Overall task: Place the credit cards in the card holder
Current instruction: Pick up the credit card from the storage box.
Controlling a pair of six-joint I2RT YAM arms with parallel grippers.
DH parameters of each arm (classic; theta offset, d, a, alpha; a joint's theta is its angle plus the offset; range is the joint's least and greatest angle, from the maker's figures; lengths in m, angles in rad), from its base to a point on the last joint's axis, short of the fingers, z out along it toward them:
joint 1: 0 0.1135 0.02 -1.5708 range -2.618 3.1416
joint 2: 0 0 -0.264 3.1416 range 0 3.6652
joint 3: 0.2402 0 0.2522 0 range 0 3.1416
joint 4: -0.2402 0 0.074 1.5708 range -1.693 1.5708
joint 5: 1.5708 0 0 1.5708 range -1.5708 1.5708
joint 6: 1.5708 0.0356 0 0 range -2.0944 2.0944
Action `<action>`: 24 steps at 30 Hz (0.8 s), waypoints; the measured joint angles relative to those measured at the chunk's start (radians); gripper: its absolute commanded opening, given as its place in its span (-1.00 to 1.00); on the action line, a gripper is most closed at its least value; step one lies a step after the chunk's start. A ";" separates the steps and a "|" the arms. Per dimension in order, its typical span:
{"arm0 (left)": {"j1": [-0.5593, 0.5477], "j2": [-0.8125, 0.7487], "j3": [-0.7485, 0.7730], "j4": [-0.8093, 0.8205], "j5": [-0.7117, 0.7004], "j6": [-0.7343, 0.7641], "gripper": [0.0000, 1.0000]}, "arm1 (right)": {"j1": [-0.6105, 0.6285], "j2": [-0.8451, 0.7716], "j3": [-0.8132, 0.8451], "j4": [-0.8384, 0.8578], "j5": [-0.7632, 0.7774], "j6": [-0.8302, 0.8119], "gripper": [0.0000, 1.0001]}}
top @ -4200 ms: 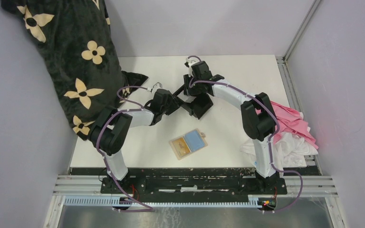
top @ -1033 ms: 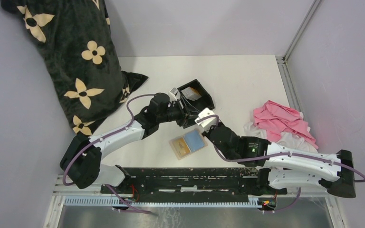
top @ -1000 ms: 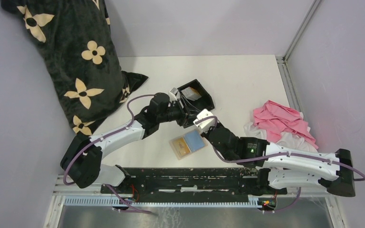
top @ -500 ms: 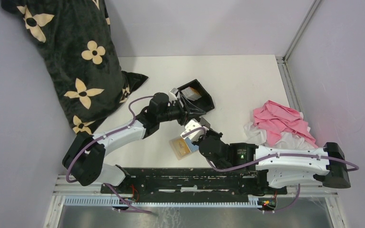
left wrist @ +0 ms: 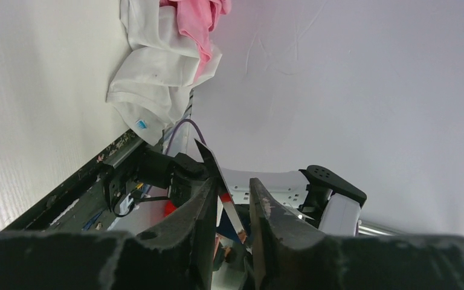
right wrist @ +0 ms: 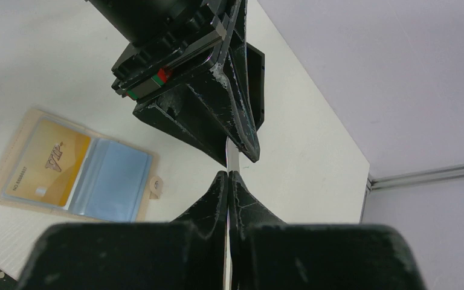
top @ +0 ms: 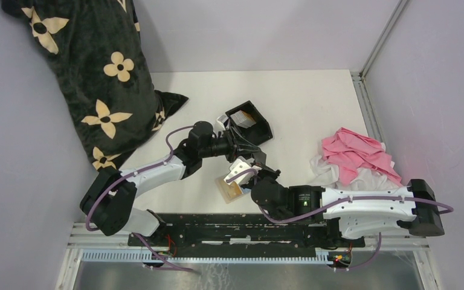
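Three cards. Golden card [right wrist: 45, 163] and blue card [right wrist: 112, 181] side by side in sleeves of one open card holder [right wrist: 3, 172], flat on table [top: 314, 103]. Pale card [right wrist: 232, 160] upright between two grippers: right gripper [right wrist: 228, 175] pinched onto it; left gripper [left wrist: 232, 181] fingers narrowly apart around it, grip unclear.

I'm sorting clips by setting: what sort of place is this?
Probably a lab robot test cell: plain walls in aluminium framing, a white table, and a left arm and right arm bolted to a black base plate.
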State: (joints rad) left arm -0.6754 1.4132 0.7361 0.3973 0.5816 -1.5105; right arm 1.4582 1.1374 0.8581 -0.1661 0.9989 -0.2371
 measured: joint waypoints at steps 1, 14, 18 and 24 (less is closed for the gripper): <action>0.000 0.000 -0.004 0.010 0.002 -0.006 -0.52 | 0.002 0.004 0.000 0.002 0.002 -0.006 -0.98; 0.005 0.008 -0.070 0.166 0.005 -0.057 -0.94 | 0.014 0.036 0.000 0.008 0.016 -0.021 -0.72; 0.005 0.008 -0.087 0.204 -0.003 -0.075 -0.94 | 0.014 0.036 -0.006 0.021 0.026 0.002 -0.33; 0.005 0.008 -0.095 0.212 -0.040 -0.074 -0.94 | 0.014 0.036 -0.040 0.061 0.087 0.036 0.05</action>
State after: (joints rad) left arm -0.6708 1.4208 0.6411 0.6090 0.5411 -1.5845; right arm 1.4723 1.1736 0.8181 -0.1055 1.0855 -0.2012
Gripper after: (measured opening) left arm 0.045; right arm 0.492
